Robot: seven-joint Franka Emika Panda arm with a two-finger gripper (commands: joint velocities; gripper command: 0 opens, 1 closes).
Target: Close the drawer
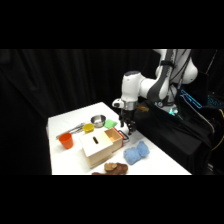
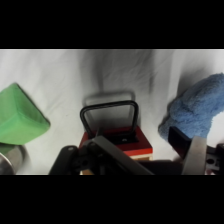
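Blue cloth and green block flank drawer

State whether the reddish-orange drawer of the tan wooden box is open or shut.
Open: in the side view the reddish-orange drawer juts out from the tan wooden box, right below the gripper.

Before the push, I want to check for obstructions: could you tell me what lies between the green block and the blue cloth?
In the wrist view, the drawer, with its wire handle, lies between the green block and the blue cloth.
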